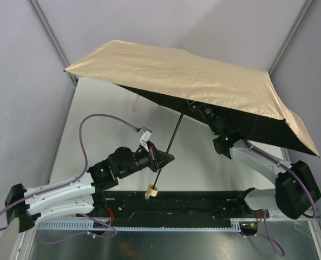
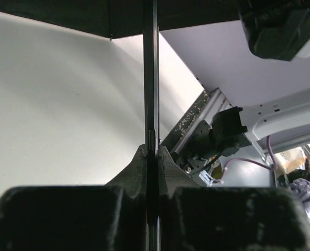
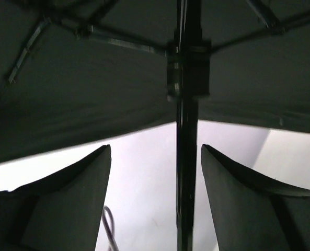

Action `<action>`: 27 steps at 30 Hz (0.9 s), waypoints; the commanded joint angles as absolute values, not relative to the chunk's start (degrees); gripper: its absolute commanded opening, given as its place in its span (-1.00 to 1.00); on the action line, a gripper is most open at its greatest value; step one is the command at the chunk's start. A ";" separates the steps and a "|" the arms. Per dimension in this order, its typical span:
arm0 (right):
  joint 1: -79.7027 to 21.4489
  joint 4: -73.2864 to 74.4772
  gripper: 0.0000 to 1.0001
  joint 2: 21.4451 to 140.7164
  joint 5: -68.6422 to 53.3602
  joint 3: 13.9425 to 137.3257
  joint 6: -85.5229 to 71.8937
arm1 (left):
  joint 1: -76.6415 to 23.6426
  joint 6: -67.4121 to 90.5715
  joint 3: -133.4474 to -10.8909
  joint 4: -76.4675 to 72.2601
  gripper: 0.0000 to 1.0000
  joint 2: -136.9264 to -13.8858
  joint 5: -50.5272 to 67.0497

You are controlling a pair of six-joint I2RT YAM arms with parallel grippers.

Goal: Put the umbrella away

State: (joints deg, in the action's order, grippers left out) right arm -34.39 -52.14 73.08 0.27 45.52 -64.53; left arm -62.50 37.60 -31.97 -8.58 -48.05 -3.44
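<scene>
The umbrella (image 1: 192, 81) stands open and tilted over the table, tan on top and black underneath. Its thin black shaft (image 1: 171, 138) slants down to a pale wooden handle (image 1: 152, 191) near the front rail. My left gripper (image 1: 168, 158) is shut on the lower shaft (image 2: 150, 78), which runs straight up out of the left gripper (image 2: 152, 151). My right gripper (image 1: 208, 112) reaches under the canopy. There the right gripper (image 3: 156, 149) stands open, with the shaft (image 3: 186, 183) between its fingers (image 3: 92, 183), nearer the right one and apart from both. The runner (image 3: 188, 73) and ribs sit just above.
A black rail (image 1: 176, 200) runs along the near edge between the arm bases. A purple cable (image 1: 95, 122) loops above the left arm. The metal table (image 1: 111, 108) lies under the canopy, with grey walls and frame posts behind. The right arm (image 2: 280, 115) shows in the left wrist view.
</scene>
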 commanded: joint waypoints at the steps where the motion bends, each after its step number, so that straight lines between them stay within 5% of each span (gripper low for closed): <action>1: -34.02 -61.23 0.43 75.67 6.32 50.27 -69.63 | -62.92 39.50 -31.58 -17.91 -1.00 -45.93 0.42; 6: -34.47 -64.71 0.33 76.63 10.61 50.56 -70.94 | -62.93 42.20 -29.99 -19.32 -1.00 -44.60 0.99; 13: -37.24 -65.04 0.50 75.37 20.73 48.50 -69.06 | -62.92 47.85 -27.19 -23.14 -1.00 -41.91 -2.41; 27: -34.72 -51.55 0.27 70.94 26.55 47.65 -70.81 | -62.88 51.93 -26.05 -25.44 -1.00 -41.95 -1.57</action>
